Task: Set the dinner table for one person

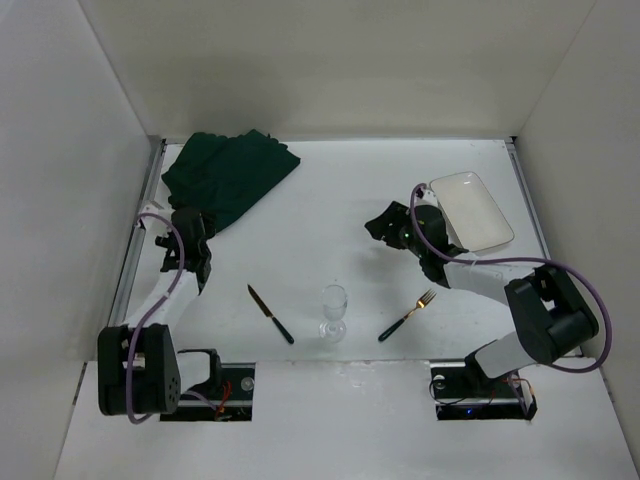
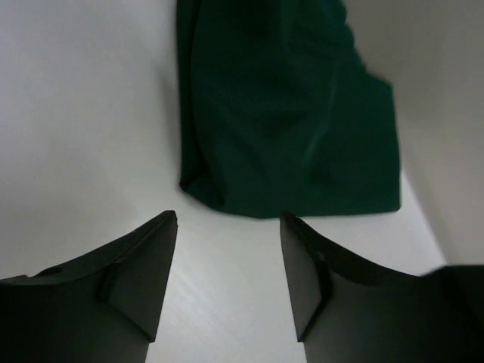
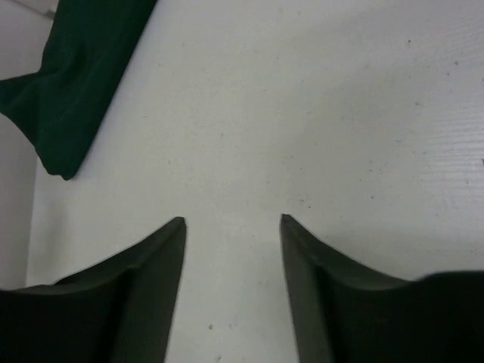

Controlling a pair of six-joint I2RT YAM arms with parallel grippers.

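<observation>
Dinner table (image 1: 330, 200): 1, white.
Cloth (image 1: 228, 175): 1, dk green, rumpled.
Plate (image 1: 472, 208): 1, white, rect.
Glass (image 1: 334, 311): 1, clear, stemmed.
Knife (image 1: 270, 313): 1, dk handle.
Fork (image 1: 407, 315): 1, dk handle.
Cutlery total: 2 pcs.
Arms: 2, i.e. left arm (image 1: 165, 290) + right arm (image 1: 490, 270).
Grippers: 2, 1 per arm, i.e. left gripper (image 2: 228, 215) + right gripper (image 3: 232, 219); 2 fingers ea.

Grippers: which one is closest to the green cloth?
The left gripper: the green cloth lies just ahead of it. The right gripper is by the white plate.
</observation>
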